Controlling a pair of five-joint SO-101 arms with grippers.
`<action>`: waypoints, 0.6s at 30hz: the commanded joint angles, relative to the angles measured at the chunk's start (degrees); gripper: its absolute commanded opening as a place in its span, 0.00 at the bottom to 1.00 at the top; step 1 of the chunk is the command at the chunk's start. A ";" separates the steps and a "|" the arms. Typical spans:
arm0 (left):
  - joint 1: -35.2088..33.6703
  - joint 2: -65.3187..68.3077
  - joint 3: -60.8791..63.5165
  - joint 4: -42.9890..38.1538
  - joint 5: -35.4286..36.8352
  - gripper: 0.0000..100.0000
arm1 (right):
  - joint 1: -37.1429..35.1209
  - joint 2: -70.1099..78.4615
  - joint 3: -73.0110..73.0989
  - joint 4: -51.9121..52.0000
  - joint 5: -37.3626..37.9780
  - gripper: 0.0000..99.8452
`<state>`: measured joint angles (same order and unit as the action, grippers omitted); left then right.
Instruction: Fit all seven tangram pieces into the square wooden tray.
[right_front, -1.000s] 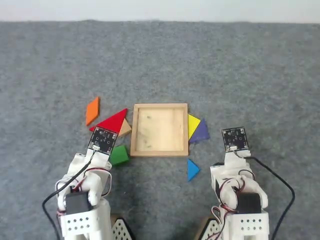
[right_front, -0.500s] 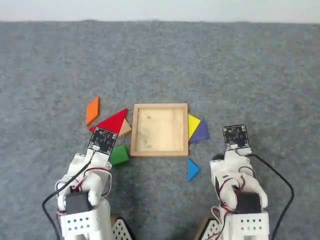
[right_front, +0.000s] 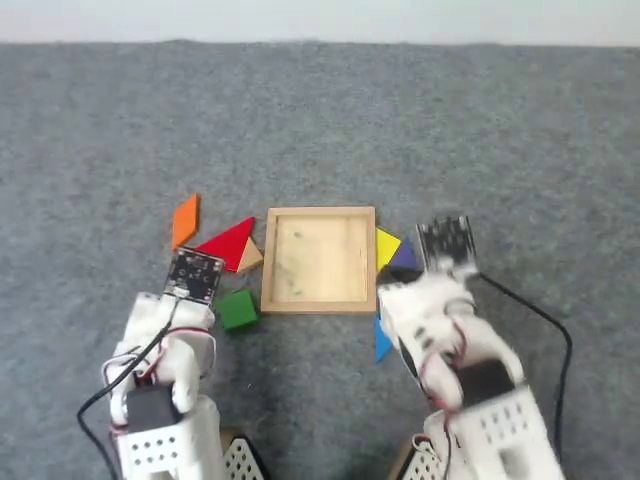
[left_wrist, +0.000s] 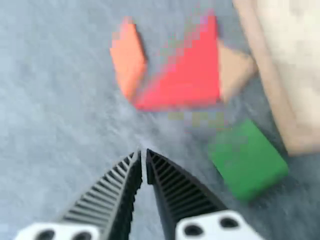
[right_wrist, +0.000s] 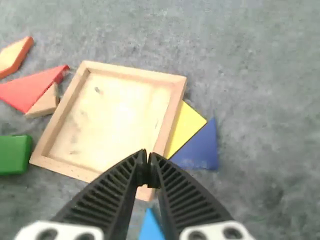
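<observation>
Left of centre lie your orange piece, red triangle, tan triangle and green square, with the left gripper pressed together near them; the wooden tray sits mid-frame; right of it the yellow triangle, purple triangle and blue triangle lie partly under the right arm; the right gripper is pinched together.

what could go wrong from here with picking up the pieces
The yellow triangle sits against the tray rim with the dark blue triangle touching it, so the right claw may drag both. The red triangle and tan triangle also touch, so the left claw could shove one while gripping the other.
</observation>
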<state>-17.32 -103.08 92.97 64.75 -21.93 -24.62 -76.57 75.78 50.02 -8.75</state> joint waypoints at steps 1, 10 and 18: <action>2.99 -0.62 -10.33 -2.46 5.10 0.02 | -0.04 27.21 -15.30 -7.87 -3.60 0.01; 19.34 15.74 -19.56 -8.09 13.63 0.02 | 0.31 58.24 -27.78 -14.02 -3.69 0.01; 21.80 61.63 -36.62 -12.31 13.80 0.14 | 3.91 52.79 -23.47 -13.76 -3.60 0.01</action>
<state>3.87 -59.47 65.71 54.02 -8.84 -22.07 -19.25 51.87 37.36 -12.00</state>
